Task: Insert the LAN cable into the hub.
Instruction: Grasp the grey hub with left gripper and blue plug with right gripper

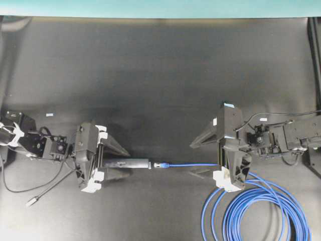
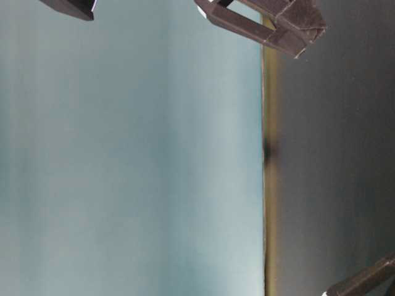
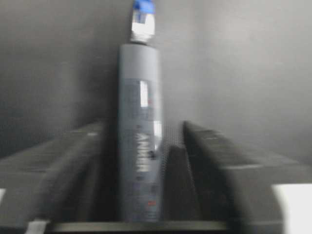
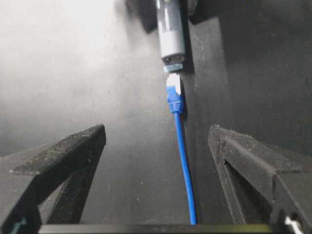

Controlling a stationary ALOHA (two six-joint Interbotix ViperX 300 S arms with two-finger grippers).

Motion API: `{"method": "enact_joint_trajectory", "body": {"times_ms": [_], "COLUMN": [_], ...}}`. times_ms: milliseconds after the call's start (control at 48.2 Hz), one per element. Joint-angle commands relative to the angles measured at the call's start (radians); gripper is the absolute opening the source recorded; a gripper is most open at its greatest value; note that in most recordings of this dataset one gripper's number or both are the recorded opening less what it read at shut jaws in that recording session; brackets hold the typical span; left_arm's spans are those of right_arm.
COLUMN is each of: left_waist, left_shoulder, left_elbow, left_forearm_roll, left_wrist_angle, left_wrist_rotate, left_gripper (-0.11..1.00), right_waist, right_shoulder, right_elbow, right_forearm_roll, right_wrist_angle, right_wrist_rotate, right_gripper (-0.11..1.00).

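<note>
Dark desk (image 1: 160,70) carries everything near its front edge: the hub (image 1: 131,163) lies between the left gripper's (image 1: 119,161) half-closed fingers, likely to steady it, not visibly clamped. Just off its open end rests the LAN cable (image 1: 193,164) plug, running between the right gripper's (image 1: 200,158) wide-open fingers, unheld.

surface: black table mat (image 1: 160,75) | backdrop: teal wall (image 1: 150,7)
</note>
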Motion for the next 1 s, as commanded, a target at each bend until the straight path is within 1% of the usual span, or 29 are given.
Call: {"method": "enact_joint_trajectory", "body": {"times_ms": [0, 62, 83, 228, 291, 394, 519, 602, 685, 768, 976], "left_waist": [-0.005, -0.011, -0.011, -0.012, -0.011, -0.011, 0.000, 0.014, 0.026, 0.029, 0.028], "left_shoulder": [0.002, 0.000, 0.002, -0.032, -0.072, -0.143, -0.241, -0.316, -0.364, -0.399, -0.422], "left_elbow": [0.002, 0.000, 0.000, -0.012, -0.017, -0.021, -0.026, -0.040, -0.046, -0.048, -0.051], "left_forearm_roll": [0.005, 0.003, 0.003, 0.005, 0.003, 0.003, 0.003, 0.003, 0.005, 0.003, 0.003], "left_wrist_angle": [-0.003, -0.003, -0.003, 0.011, 0.046, 0.132, 0.244, 0.325, 0.422, 0.492, 0.514], "left_wrist_rotate": [0.015, 0.038, 0.043, 0.048, 0.048, 0.048, 0.049, 0.055, 0.058, 0.058, 0.049], "left_gripper": [0.46, 0.29, 0.27, 0.28, 0.28, 0.28, 0.28, 0.28, 0.28, 0.28, 0.28], "right_waist": [0.002, 0.002, 0.002, -0.009, -0.015, -0.014, -0.012, -0.014, -0.009, -0.008, -0.006], "right_shoulder": [-0.003, -0.002, -0.002, 0.002, 0.006, 0.035, 0.101, 0.152, 0.215, 0.272, 0.391], "right_elbow": [-0.014, -0.014, -0.014, -0.011, -0.012, -0.014, -0.021, -0.031, -0.044, -0.063, -0.115], "right_forearm_roll": [0.002, 0.000, 0.002, -0.005, -0.008, -0.020, -0.041, -0.043, -0.043, -0.043, -0.043], "right_wrist_angle": [-0.011, -0.011, -0.011, -0.011, -0.015, -0.038, -0.109, -0.160, -0.209, -0.245, -0.278], "right_wrist_rotate": [0.006, 0.006, 0.006, -0.006, -0.008, -0.011, -0.017, -0.034, -0.051, -0.058, -0.058], "right_gripper": [0.82, 0.82, 0.82, 0.82, 0.82, 0.82, 0.82, 0.82, 0.81, 0.81, 0.79]}}
